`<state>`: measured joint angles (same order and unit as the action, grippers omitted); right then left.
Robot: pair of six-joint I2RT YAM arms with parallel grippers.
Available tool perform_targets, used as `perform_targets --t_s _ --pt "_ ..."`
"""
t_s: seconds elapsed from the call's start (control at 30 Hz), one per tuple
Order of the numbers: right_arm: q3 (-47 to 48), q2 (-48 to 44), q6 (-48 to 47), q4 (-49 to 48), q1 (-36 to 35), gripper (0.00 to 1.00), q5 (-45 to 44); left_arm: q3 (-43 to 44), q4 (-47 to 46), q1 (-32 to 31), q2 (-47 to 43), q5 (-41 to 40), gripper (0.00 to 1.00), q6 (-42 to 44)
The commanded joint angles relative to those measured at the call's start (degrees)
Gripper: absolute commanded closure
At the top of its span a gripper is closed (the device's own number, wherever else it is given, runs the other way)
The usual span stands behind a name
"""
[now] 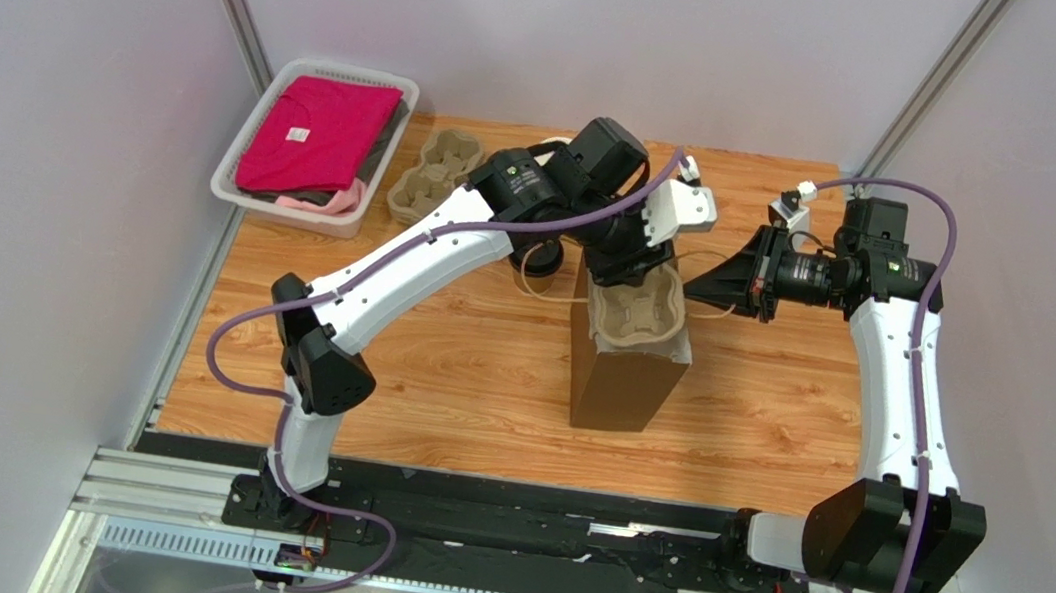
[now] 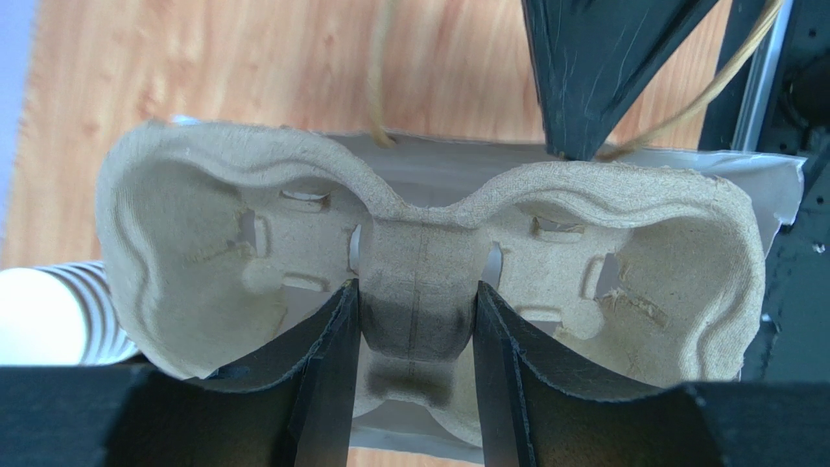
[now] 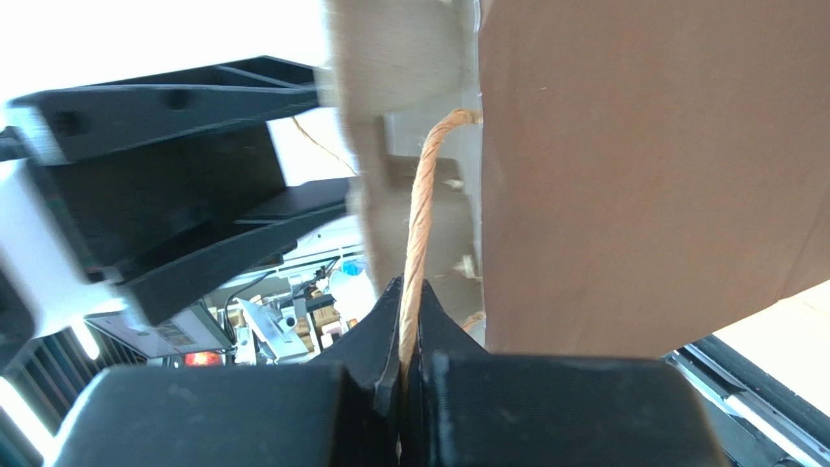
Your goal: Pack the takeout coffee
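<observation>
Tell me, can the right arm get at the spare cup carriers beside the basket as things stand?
Probably not. The right claw is shut on the handle of the bag, and the left arm lies across the way to the spare cup carriers.

Both arms [image 1: 395,262] wear white shells, black joints, purple cables [image 1: 889,184] and black wedge-shaped gripper fingers [image 2: 321,389].

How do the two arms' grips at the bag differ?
The jaws of the left arm stand apart, clamping the cup tray by its wide middle ridge; those of the right arm are shut on the thin string handle. The left arm reaches over the paper bag from above, the right from the side. Both work at the bag's top.
</observation>
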<state>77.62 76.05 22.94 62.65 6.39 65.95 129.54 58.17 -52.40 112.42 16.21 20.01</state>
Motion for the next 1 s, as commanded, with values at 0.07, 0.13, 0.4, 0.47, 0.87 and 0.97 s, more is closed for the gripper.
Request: perform_targets --t_s 0.07,0.13,0.4,0.47,0.87,0.97 --pt "0.9 -0.9 2.3 -1.7 -0.2 1.0 0.1 -6.8 0.6 -0.2 -4.6 0.7 0.79 -0.6" --pt "0.7 -0.9 2.5 -1.8 -0.2 1.0 -0.3 -7.7 0.8 -0.2 -5.3 0.4 0.79 0.3" --pt "-0.3 -1.3 2.7 -3.2 -0.2 1.0 0.0 -7.2 3.4 -0.2 -4.8 0.7 0.8 2.4" --pt "-0.6 -1.4 2.3 -3.2 -0.3 1.0 0.1 -4.9 5.1 -0.2 -2.8 0.5 0.8 2.3" --pt "-0.3 -2.0 1.0 -2.4 -0.3 1.0 0.9 -5.6 5.7 -0.2 0.5 -0.6 0.78 2.8" --pt "0.1 -2.0 1.1 -2.7 -0.5 1.0 0.9 -6.8 5.9 -0.2 0.3 -0.8 0.78 3.1"
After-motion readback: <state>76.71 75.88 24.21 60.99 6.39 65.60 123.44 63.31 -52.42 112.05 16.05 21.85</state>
